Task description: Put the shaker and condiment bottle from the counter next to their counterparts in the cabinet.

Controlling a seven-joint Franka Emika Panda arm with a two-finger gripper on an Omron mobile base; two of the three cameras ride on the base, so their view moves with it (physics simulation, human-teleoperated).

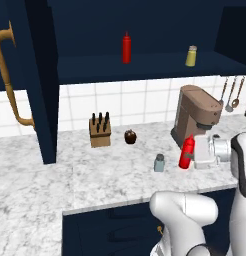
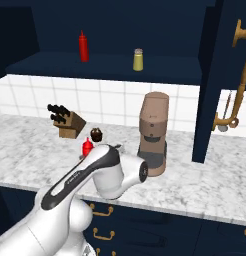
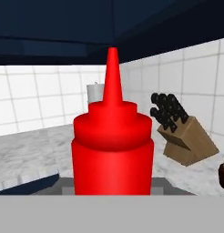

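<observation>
Condiment bottle [image 1: 186, 152]: red, pointed nozzle, upright on the marbled counter [image 1: 55, 170], near its front edge. Shaker [image 1: 159, 163]: small, pale blue-grey, grey cap, upright on the counter just beside the bottle, not touching. Cabinet [image 1: 145, 67]: dark navy, door open, brass handle. On its shelf stand a darker red bottle [image 1: 126, 48] and a yellowish shaker [image 1: 191, 56], well apart, both upright.

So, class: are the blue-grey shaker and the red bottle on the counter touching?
Apart. In the left base view a strip of bare marble counter shows between the shaker and the bottle.
</observation>
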